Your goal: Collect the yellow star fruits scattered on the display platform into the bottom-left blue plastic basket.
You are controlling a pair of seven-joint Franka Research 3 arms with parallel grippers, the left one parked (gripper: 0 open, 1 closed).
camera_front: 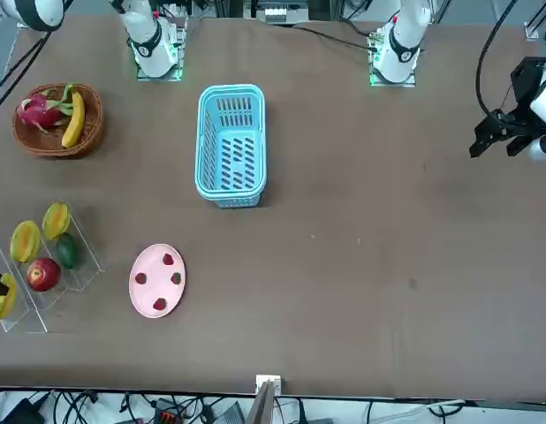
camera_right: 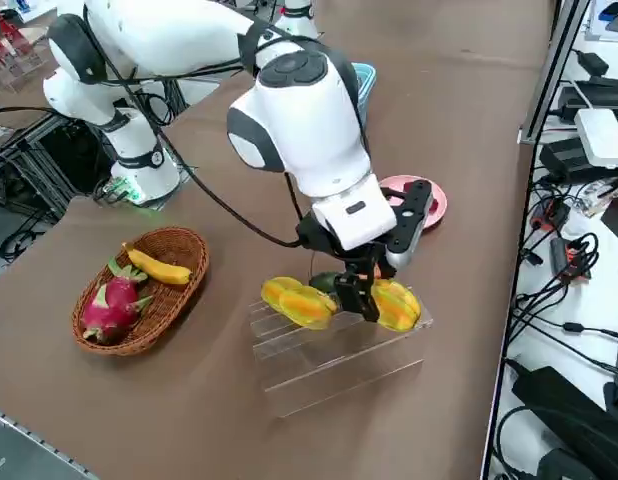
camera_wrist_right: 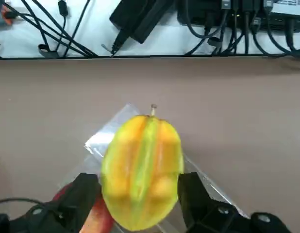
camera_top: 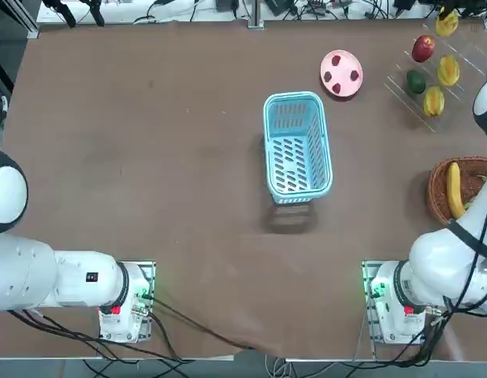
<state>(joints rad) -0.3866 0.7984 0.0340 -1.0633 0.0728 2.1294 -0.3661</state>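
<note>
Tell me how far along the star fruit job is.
Nothing looks collected: the blue basket holds no fruit. In hand: the right hand has its open fingers on either side of one star fruit, apparently about to grip. Left: all three star fruits, still on the clear rack.

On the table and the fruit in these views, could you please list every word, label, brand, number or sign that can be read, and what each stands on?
No text can be read on the basket, plate, rack or star fruits.
The white label on the black adapter in the wrist view: print too small to read.
</note>
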